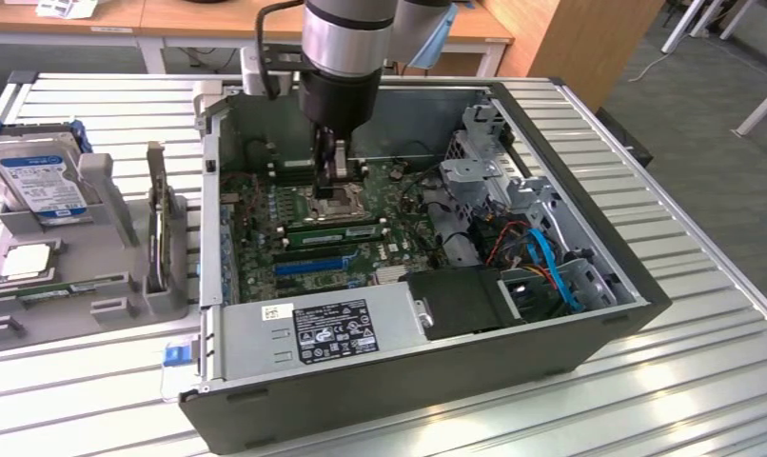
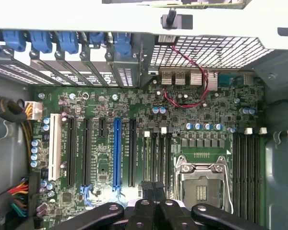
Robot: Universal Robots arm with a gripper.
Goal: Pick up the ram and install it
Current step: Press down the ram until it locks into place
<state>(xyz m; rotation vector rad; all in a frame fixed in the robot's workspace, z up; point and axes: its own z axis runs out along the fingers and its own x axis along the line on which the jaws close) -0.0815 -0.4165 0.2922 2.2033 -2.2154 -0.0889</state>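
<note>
Ram (image 1: 159,219): green strip with small white labels, in a low slot near the front of a grey holder (image 1: 166,297) on the counter (image 1: 688,381), at the exterior view's left, outside the computer case (image 1: 574,328). Well apart from the end effector (image 1: 338,186); not gripped, not touched. On the same grey fixture: silver hard drive (image 1: 41,176) with blue label, propped at a tilt; small square silver processor chip (image 1: 29,263), lying flat in a recess; tall dark expansion card, standing beside the case wall. End effector (image 2: 153,189): lowered into the open case on a grey and silver arm (image 1: 345,38), hanging over the motherboard (image 2: 216,108) close to the empty processor socket (image 2: 200,184); black fingers (image 2: 143,211) drawn fully together, nothing visible between them. Beside the socket, on the expansion-slot side: row of black memory slots (image 2: 156,158) with white end latches, whether filled or empty cannot be told. Second group of black memory slots (image 2: 246,163) on the socket's other side. Further on the board: one blue expansion slot (image 2: 117,153), one white slot (image 2: 53,153), several black ones. Red wire (image 2: 189,72) looped near the rear ports. Elsewhere in the case: grey power supply (image 1: 326,328) with a black label at the front, blue cable (image 1: 555,271) and metal drive cage (image 1: 485,171) at the exterior view's right.
</note>
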